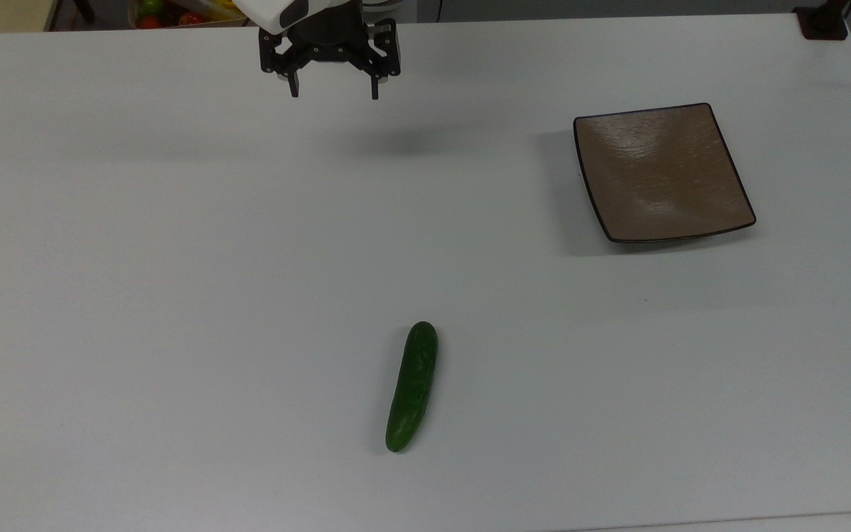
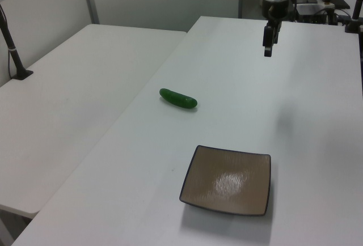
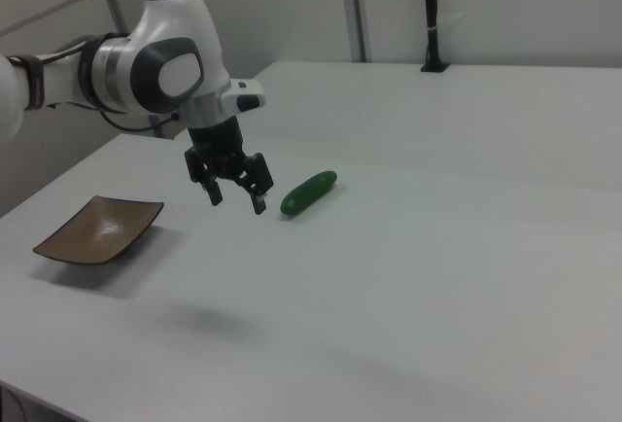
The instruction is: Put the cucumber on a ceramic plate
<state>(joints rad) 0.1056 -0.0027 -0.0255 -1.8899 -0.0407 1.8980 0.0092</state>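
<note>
Well apart from the cucumber (image 1: 412,386) lying flat on the white surface (image 1: 174,295), the end effector (image 1: 334,94) hovers empty, fingers spread wide; the ceramic plate (image 1: 662,174) sits bare.

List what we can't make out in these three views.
- Arm: cut off by the top view's upper edge, above the gripper.
- Box of coloured items: cropped by the same edge, too small to identify.
- Cucumber and plate undersides: hidden against the table.
</note>
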